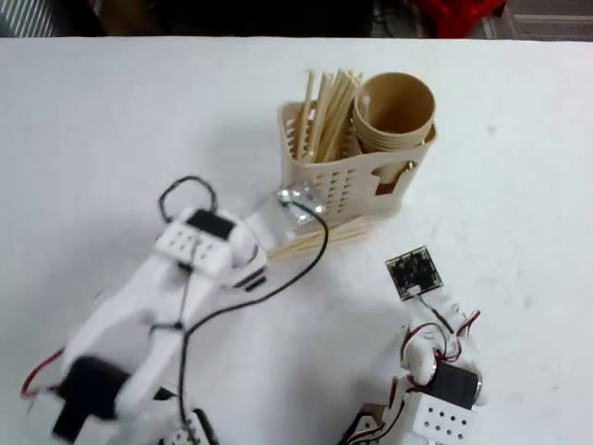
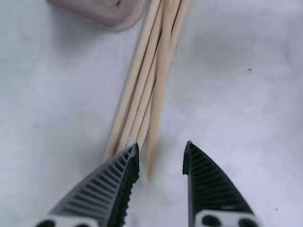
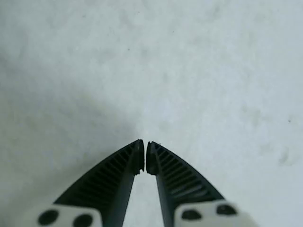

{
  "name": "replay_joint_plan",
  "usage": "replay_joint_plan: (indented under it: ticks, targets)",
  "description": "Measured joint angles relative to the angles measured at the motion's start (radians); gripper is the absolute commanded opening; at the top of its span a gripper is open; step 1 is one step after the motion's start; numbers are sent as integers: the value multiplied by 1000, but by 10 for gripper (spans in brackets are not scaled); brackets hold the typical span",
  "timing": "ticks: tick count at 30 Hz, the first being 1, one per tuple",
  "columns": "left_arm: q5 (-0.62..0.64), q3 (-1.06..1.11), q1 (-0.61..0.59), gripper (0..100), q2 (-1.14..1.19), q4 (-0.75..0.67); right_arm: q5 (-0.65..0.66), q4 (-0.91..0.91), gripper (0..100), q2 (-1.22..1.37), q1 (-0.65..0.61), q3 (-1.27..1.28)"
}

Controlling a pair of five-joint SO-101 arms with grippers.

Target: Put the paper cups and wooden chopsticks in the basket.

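The cream slotted basket (image 1: 347,181) stands at the middle back of the table. It holds stacked paper cups (image 1: 394,111) and a bunch of upright wooden chopsticks (image 1: 324,107). Several more chopsticks (image 1: 320,239) lie flat on the table along the basket's front. In the left wrist view these loose chopsticks (image 2: 147,80) run from the basket's corner (image 2: 102,9) toward my left gripper (image 2: 161,149), which is open with their near ends just between its fingertips. My right gripper (image 3: 145,156) is shut over bare table, holding nothing.
The right arm (image 1: 435,380) sits folded at the front right, its small camera board (image 1: 414,272) facing up. The left arm (image 1: 176,287) stretches from the front left toward the basket. White table surface lies open on both sides.
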Motion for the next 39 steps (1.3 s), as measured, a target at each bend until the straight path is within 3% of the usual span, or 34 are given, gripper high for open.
replay_joint_plan:
  ticks: [7, 12, 22, 33, 39]
  targets:
    - [-38, -167, 3, 169, 269, -8, 0, 0, 31, 0, 0, 0]
    - [-40, -176, 5, 159, 334, -55, 0, 0, 31, 0, 0, 0]
    - [-41, -203, 0, 46, 377, -80, 0, 0, 31, 0, 0, 0]
    - [-41, -12, -3, 22, 203, -80, 0, 0, 31, 0, 0, 0]
    - [-40, 130, -8, 22, -35, 34, 0, 0, 32, 0, 0, 0]
